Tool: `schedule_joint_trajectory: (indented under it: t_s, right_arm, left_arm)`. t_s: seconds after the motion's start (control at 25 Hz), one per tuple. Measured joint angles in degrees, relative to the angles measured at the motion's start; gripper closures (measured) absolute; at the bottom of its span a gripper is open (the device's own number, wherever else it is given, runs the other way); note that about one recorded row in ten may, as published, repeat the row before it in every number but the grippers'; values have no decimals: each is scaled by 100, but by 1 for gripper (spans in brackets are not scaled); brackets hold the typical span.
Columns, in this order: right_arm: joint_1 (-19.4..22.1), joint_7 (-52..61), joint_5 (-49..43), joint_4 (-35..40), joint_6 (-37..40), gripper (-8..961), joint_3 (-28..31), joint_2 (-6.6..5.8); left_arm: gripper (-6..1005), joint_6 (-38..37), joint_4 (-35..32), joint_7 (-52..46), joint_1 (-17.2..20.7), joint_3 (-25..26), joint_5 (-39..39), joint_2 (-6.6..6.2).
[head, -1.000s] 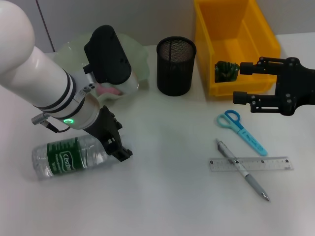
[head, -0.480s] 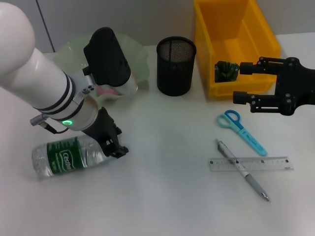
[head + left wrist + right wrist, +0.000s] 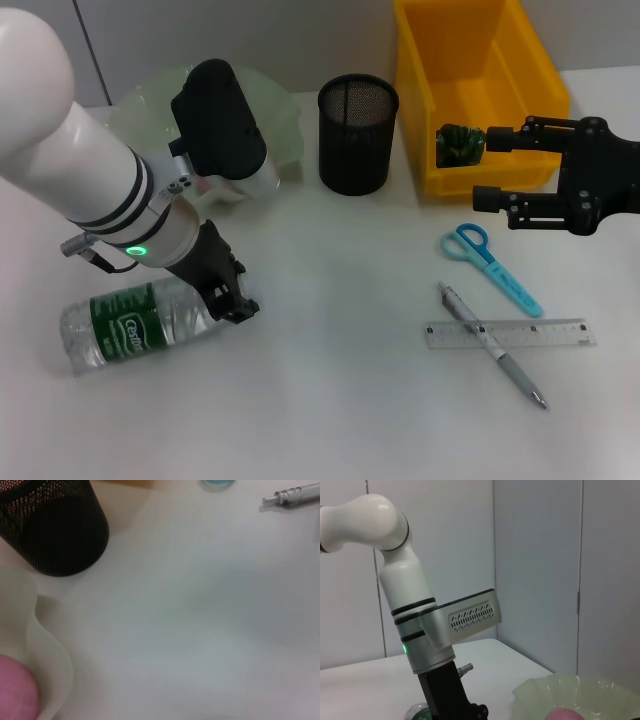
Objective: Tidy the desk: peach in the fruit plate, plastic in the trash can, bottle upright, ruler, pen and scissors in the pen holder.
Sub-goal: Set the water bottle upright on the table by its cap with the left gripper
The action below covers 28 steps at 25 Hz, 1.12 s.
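Observation:
A clear water bottle [image 3: 130,328] with a green label lies on its side at the front left. My left gripper [image 3: 232,300] is down at its cap end and shut on it. The pink peach [image 3: 15,690] lies in the pale green fruit plate [image 3: 280,120]; my left arm hides it in the head view. Crumpled green plastic [image 3: 460,143] lies in the yellow bin [image 3: 480,60]. Blue scissors [image 3: 490,255], a pen [image 3: 492,345] and a clear ruler [image 3: 545,333] lie at the right. My right gripper [image 3: 485,168] is open and empty in front of the bin.
The black mesh pen holder [image 3: 357,135] stands between the plate and the bin and looks empty. The pen lies across the ruler. The right wrist view shows my left arm [image 3: 420,625] and the plate's rim [image 3: 575,695].
My left gripper has drawn back a little to the left, and the bottle has shifted left and rolled slightly with it. The right arm has not moved.

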State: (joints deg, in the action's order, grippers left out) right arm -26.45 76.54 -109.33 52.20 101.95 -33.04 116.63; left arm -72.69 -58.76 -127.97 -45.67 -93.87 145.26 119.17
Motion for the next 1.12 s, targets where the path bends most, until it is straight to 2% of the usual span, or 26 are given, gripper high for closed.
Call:
schedule_joint_trajectory:
  t_s: [0.6, 1.12]
  right_arm:
    - [0, -29, 0, 0, -1, 212, 0, 0]
    - [68, -102, 0, -60, -9, 212, 17, -33]
  left_arm:
    - [555, -112, -140, 0, -19, 11, -199, 0]
    - [561, -459, -1168, -256, 238, 187, -300, -46]
